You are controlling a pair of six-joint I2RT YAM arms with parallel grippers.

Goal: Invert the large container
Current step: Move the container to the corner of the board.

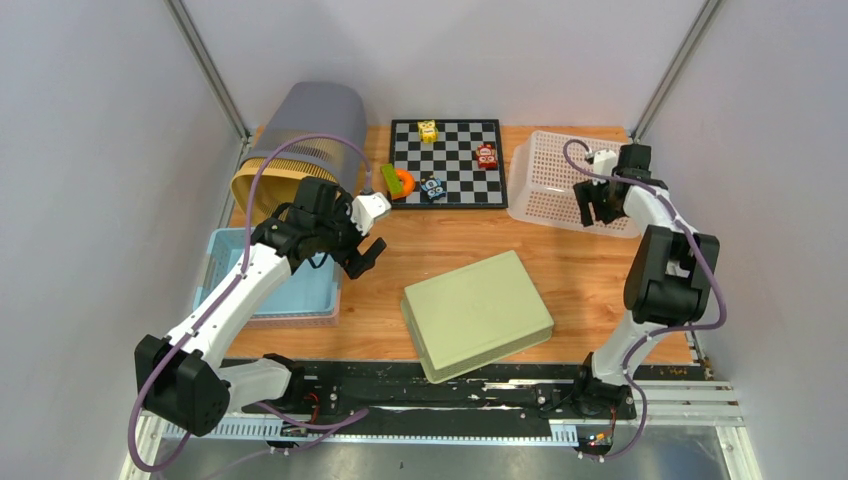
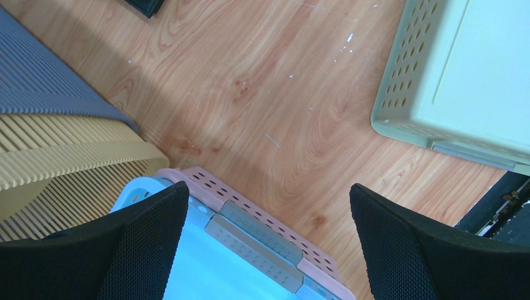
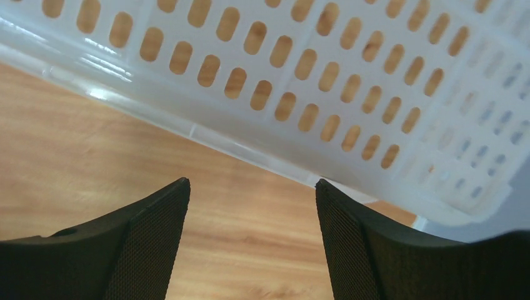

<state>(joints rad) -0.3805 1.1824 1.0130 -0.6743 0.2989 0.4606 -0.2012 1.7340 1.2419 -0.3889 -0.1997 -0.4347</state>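
- The white perforated basket (image 1: 548, 178) stood at the far right of the wooden table (image 1: 450, 240), just beside the chessboard (image 1: 455, 165).
- The right gripper (image 3: 250, 187) was at its near wall, jaws released, nothing between them.
- The left gripper (image 2: 269, 190) hung wide open over a corner of the blue basket (image 1: 290, 290), near the ribbed bin (image 1: 310, 130) lying on its side.

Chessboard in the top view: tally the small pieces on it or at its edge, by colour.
Yellow toy: 1
Red toy: 1
Blue toy: 1
Green block, at the left edge of the chessboard: 1
Orange ring, at the same edge: 1
Total: 5
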